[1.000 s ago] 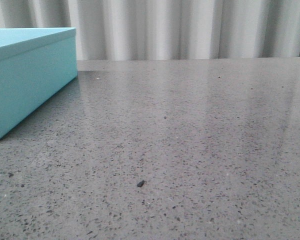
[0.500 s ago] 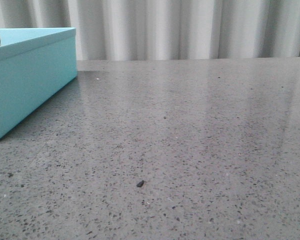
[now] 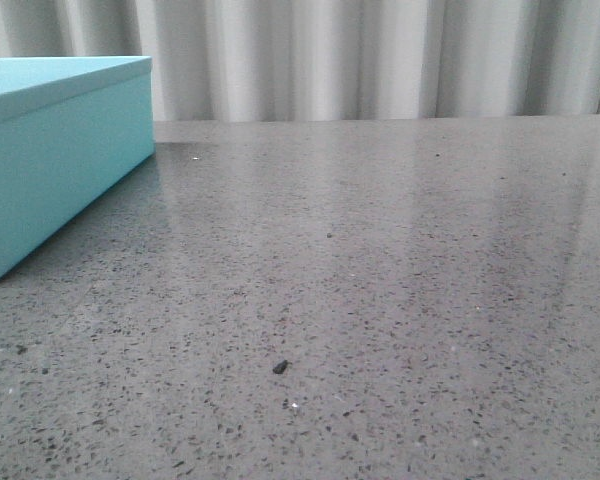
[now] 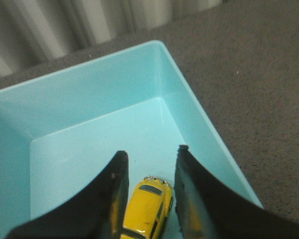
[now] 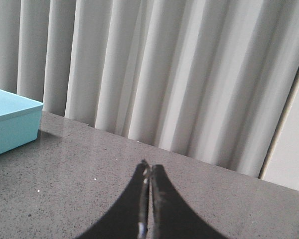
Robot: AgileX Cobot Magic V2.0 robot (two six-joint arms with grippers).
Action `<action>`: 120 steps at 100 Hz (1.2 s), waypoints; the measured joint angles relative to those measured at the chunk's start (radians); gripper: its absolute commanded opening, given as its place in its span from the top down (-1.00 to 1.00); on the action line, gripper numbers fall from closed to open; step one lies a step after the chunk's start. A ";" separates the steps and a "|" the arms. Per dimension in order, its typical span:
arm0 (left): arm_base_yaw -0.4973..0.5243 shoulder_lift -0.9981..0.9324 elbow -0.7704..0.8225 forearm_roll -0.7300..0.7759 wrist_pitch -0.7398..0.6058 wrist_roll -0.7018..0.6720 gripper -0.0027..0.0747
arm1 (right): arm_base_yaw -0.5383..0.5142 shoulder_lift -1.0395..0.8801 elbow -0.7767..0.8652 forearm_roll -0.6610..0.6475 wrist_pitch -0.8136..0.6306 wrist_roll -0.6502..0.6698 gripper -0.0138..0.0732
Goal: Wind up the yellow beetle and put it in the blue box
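Observation:
The blue box (image 3: 60, 150) stands at the table's far left in the front view, where neither gripper shows. In the left wrist view the box (image 4: 89, 94) is open, with no lid on it. The yellow beetle (image 4: 147, 209) lies on the box floor near a corner. My left gripper (image 4: 152, 151) is above the inside of the box, its jaws open. The beetle lies between and below the jaws, and there is a gap on each side. My right gripper (image 5: 148, 167) is shut and empty above the bare table, and the box (image 5: 10, 124) is far off to its side.
A grey speckled table (image 3: 380, 280) fills the front view, with a small dark speck (image 3: 280, 367) near the front. A pale pleated curtain (image 3: 380, 60) hangs behind the table's far edge.
Half a second ago a dark part showed over the box rim at the front view's left edge. It is out of that view now. Nothing else differs.

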 measured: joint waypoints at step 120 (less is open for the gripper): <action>0.000 -0.699 0.622 -0.275 -0.209 0.009 0.99 | 0.000 -0.061 0.217 -0.023 -0.247 0.000 0.78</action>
